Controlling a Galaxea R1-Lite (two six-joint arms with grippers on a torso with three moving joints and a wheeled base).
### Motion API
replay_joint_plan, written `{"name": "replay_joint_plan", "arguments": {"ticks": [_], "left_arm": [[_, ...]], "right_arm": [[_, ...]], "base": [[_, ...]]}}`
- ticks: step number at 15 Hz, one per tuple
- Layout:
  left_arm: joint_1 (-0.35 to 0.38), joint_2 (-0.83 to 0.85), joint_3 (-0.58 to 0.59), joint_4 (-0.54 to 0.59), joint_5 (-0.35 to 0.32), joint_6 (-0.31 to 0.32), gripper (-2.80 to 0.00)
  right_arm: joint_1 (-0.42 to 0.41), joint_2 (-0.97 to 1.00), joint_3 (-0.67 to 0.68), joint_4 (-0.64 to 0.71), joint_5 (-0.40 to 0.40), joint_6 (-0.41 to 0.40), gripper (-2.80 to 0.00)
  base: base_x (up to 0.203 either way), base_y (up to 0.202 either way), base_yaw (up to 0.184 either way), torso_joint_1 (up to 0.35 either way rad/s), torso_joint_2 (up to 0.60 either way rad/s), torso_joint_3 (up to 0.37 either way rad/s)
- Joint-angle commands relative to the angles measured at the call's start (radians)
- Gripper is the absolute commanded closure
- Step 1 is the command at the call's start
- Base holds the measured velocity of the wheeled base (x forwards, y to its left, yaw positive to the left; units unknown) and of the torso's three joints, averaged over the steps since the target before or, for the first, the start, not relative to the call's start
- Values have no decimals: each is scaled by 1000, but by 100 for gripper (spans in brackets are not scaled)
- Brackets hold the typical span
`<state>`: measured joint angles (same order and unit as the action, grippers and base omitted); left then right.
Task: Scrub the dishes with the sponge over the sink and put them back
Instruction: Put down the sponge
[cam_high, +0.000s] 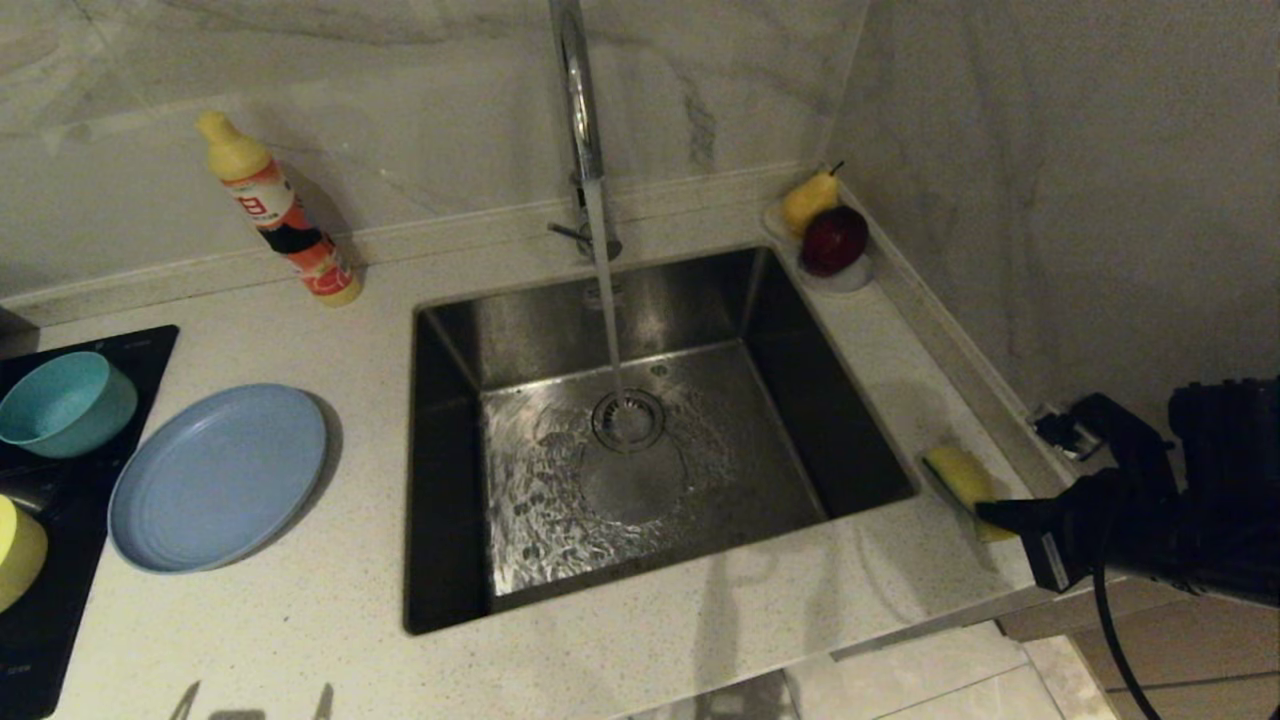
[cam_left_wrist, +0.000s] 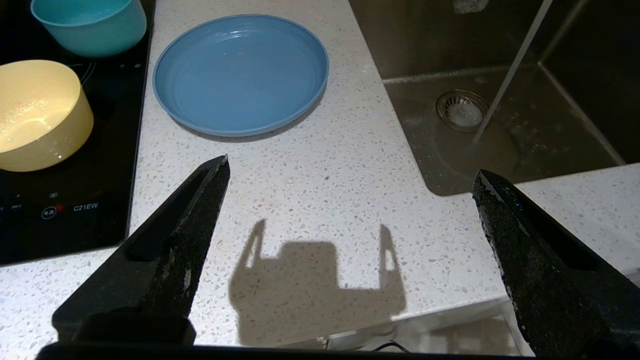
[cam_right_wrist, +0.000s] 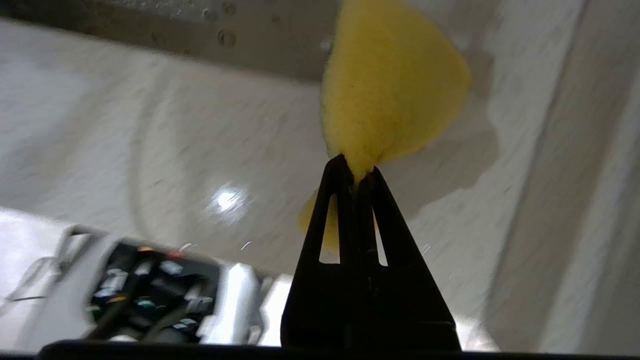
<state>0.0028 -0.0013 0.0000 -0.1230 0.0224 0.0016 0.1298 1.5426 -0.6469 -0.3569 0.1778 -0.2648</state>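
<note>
The yellow sponge (cam_high: 958, 473) is over the narrow counter strip right of the sink (cam_high: 600, 320). My right gripper (cam_high: 992, 514) is shut on its near end. In the right wrist view the sponge (cam_right_wrist: 390, 85) bulges beyond the pinched fingertips of that gripper (cam_right_wrist: 355, 167) and casts a shadow on the counter. The periwinkle plate (cam_high: 220, 475) lies left of the sink. The teal bowl (cam_high: 65, 400) and yellow bowl (cam_high: 15, 550) stand on the black cooktop (cam_high: 150, 350). My left gripper (cam_left_wrist: 351, 167) hangs open and empty above the front counter, near the plate (cam_left_wrist: 240, 72).
Water runs from the chrome faucet (cam_high: 575, 100) onto the drain (cam_high: 628, 418). A detergent bottle (cam_high: 280, 215) stands at the back left. A small dish with a pear and apple (cam_high: 830, 240) fills the back right corner. A wall hems in the right arm.
</note>
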Motion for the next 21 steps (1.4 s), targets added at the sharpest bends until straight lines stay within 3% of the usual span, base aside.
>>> {"name": "replay_joint_plan", "arguments": {"ticks": [1, 6, 16, 21], "left_arm": [[0, 3, 40, -1, 1, 0, -280], [0, 3, 40, -1, 1, 0, -280], [0, 3, 40, -1, 1, 0, -280], [0, 3, 40, -1, 1, 0, -280]], "right_arm": [[-4, 60, -43, -24, -8, -24, 0], [-4, 104, -109, -59, -40, -37, 0], [-6, 206, -113, -168, -87, -57, 0], [12, 180, -123, -140, -119, -56, 0]], "base": [[0, 0, 0, 0, 0, 0], [0, 0, 0, 0, 0, 0], [0, 0, 0, 0, 0, 0], [0, 0, 0, 0, 0, 0]]}}
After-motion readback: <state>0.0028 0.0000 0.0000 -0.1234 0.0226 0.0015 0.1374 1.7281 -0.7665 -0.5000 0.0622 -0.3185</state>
